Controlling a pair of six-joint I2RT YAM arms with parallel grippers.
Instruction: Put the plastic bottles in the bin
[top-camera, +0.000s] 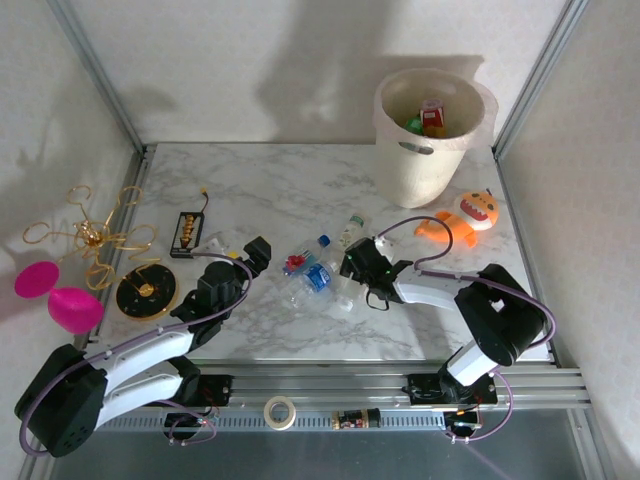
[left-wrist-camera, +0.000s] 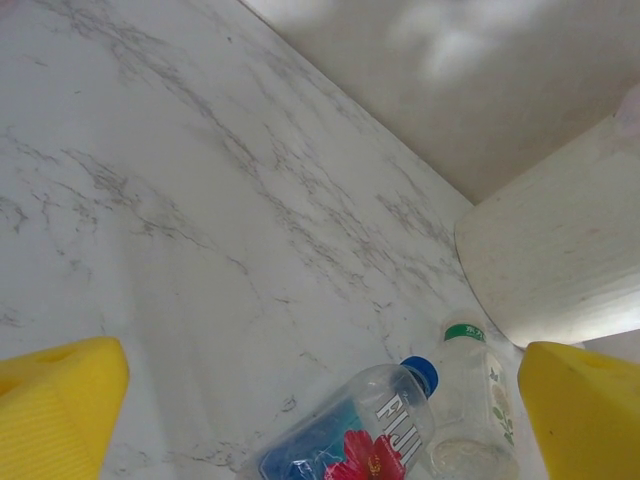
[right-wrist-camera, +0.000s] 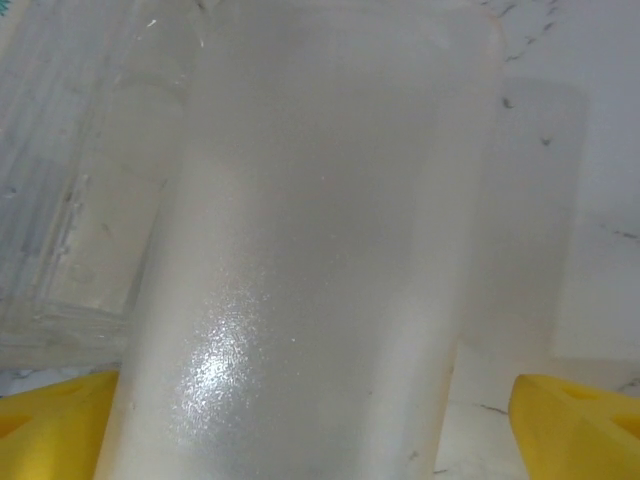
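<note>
While the right end effector (top-camera: 352, 263) stands spread around a clear bottle (right-wrist-camera: 300, 250) on the tabletop (top-camera: 260, 190), the left end effector (left-wrist-camera: 320, 400), also spread, faces a Fuji bottle (left-wrist-camera: 350, 440) just ahead; the bin (top-camera: 425, 165) sits far right.

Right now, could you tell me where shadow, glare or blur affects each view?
Top external: sharp, soft shadows on the wall behind the bin. Left wrist: Fiji bottle crisp, yellow fingers blurred. Right wrist: clear bottle very close, hazy, with a glare patch.
</note>
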